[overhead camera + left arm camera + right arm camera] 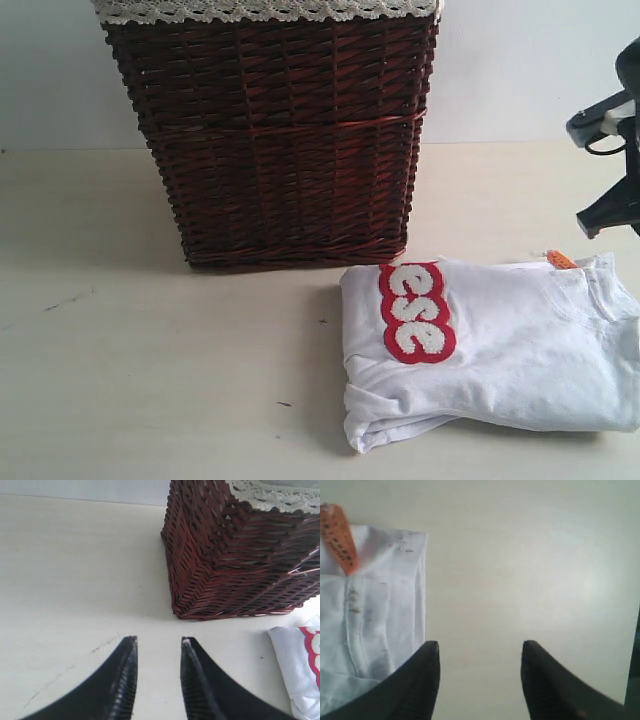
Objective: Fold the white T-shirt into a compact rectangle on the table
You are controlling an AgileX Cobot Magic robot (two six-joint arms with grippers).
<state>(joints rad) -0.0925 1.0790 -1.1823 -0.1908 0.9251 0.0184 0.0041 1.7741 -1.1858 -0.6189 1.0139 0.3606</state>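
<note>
The white T-shirt (500, 350) lies folded into a rough rectangle on the table (150, 350), at the front right. Its red patch (415, 312) faces up at the left end and a small orange tag (560, 259) sticks out at the far edge. My right gripper (479, 645) hangs open over bare table just beside the shirt's collar edge (375, 605) and tag (340, 537), holding nothing. My left gripper (158, 640) hovers over bare table with its jaws apart and empty; a corner of the shirt (295, 670) shows off to one side. The left gripper does not show in the exterior view.
A tall brown wicker basket (270, 140) with a white lace liner (260, 10) stands at the back centre, just behind the shirt's left end. In the left wrist view the basket (240, 565) is a short way ahead of the fingertips. Part of the right arm (612, 210) shows at the right edge.
</note>
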